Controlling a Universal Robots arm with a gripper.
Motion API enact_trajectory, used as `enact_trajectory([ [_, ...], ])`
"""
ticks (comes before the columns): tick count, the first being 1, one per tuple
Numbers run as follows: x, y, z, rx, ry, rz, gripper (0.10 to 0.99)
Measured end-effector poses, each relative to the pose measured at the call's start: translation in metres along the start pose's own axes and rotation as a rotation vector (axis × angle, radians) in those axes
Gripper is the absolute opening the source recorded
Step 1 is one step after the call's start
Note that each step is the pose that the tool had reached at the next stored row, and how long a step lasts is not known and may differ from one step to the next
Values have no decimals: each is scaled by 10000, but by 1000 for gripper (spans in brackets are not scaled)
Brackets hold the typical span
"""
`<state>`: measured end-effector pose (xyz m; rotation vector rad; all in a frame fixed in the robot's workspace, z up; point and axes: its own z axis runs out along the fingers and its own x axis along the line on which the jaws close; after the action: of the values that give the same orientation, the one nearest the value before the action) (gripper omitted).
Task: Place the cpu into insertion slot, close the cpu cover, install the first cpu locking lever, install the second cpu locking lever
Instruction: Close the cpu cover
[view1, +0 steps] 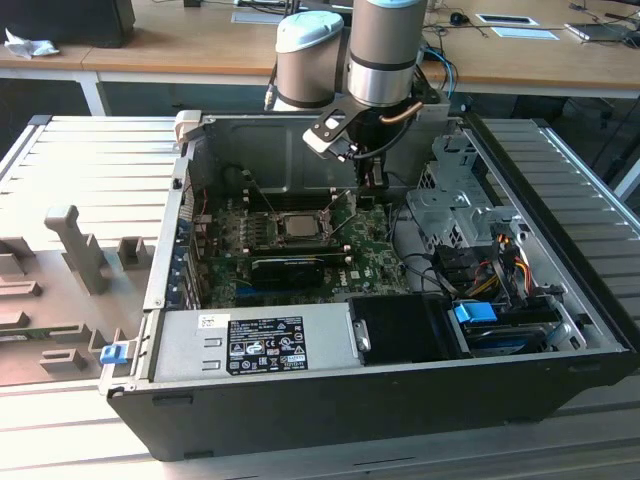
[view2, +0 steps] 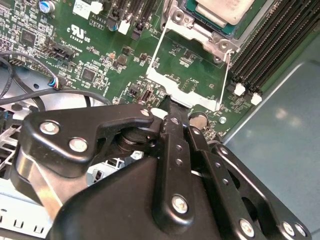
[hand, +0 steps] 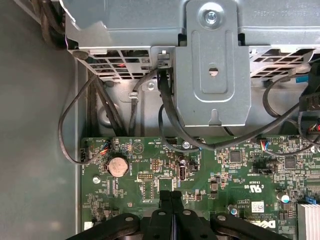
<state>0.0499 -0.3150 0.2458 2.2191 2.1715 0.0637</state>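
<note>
The cpu (view1: 298, 224), a small silver-grey square chip, lies in the insertion slot (view2: 200, 32) on the green board; in the second wrist view the cpu (view2: 223, 9) is cut by the picture's edge. The cpu cover (view2: 182, 85), a thin silver frame, is swung open away from the slot, with a thin wire lever (view2: 155, 50) along each side. My gripper (view2: 170, 106) is shut, with nothing seen between its black fingers, and its tip sits at the cover's free edge. In the exterior view the gripper (view1: 372, 190) hangs to the right of the slot. The shut fingertips (hand: 171, 200) hover over the board.
A long black card (view1: 290, 265) lies in front of the slot. A grey power supply (view1: 255, 345) fills the case's front. A metal drive cage (view1: 450, 200) and cables (view1: 480, 265) stand at the exterior view's right. Black memory slots (view2: 270, 45) run beside the socket. A coin battery (hand: 118, 165) sits on the board.
</note>
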Motion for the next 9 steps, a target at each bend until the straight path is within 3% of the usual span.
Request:
enact_trajectory([
  [9, -1, -43, -2, 0, 0, 1, 106],
])
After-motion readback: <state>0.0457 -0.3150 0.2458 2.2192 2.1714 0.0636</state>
